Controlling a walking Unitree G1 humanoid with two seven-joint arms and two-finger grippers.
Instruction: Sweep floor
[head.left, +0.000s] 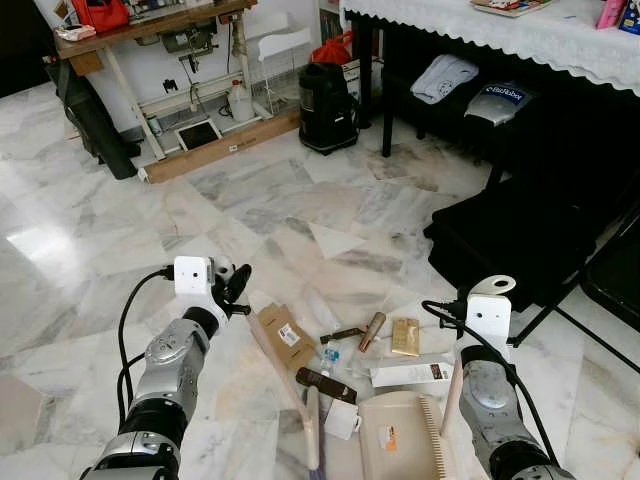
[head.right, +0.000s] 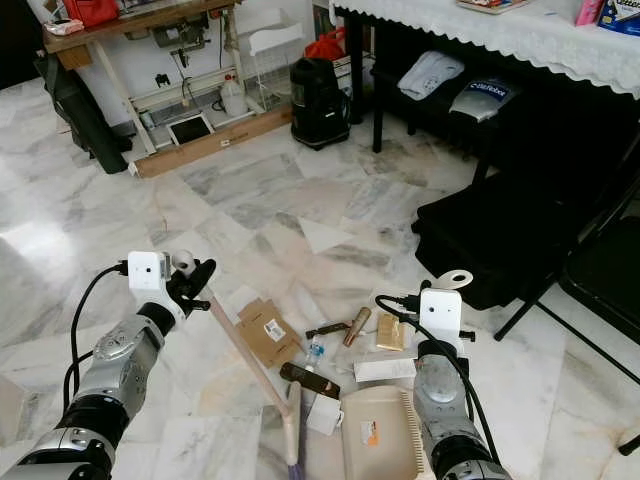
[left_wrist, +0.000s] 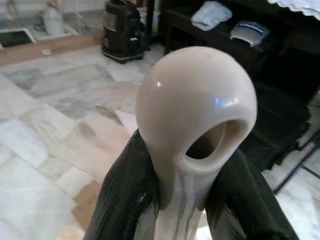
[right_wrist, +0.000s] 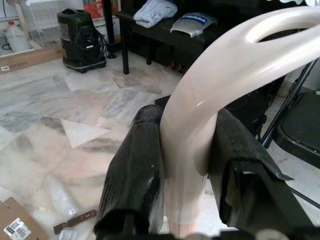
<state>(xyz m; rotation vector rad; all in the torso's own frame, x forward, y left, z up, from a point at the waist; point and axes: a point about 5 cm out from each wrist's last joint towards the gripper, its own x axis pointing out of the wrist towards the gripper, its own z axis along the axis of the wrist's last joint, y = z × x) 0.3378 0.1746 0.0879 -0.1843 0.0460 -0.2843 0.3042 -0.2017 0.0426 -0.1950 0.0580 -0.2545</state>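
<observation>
Pinching the broom handle (left_wrist: 192, 125) in its left gripper (head.right: 190, 275) and the dustpan handle (right_wrist: 220, 100) in its right gripper (right_wrist: 185, 170), the robot looks mid-sweep and next needs to draw the litter (head.left: 345, 350) into the dustpan (head.left: 400, 435).

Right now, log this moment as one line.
left hand: shut on broom handle | right hand: shut on dustpan handle | litter ahead

Even daylight is recorded; glare is noted on the marble floor (head.left: 40, 245) at 9 o'clock. Eye views are sharp. In wrist views, near handles are slightly soft, backgrounds blurred.
</observation>
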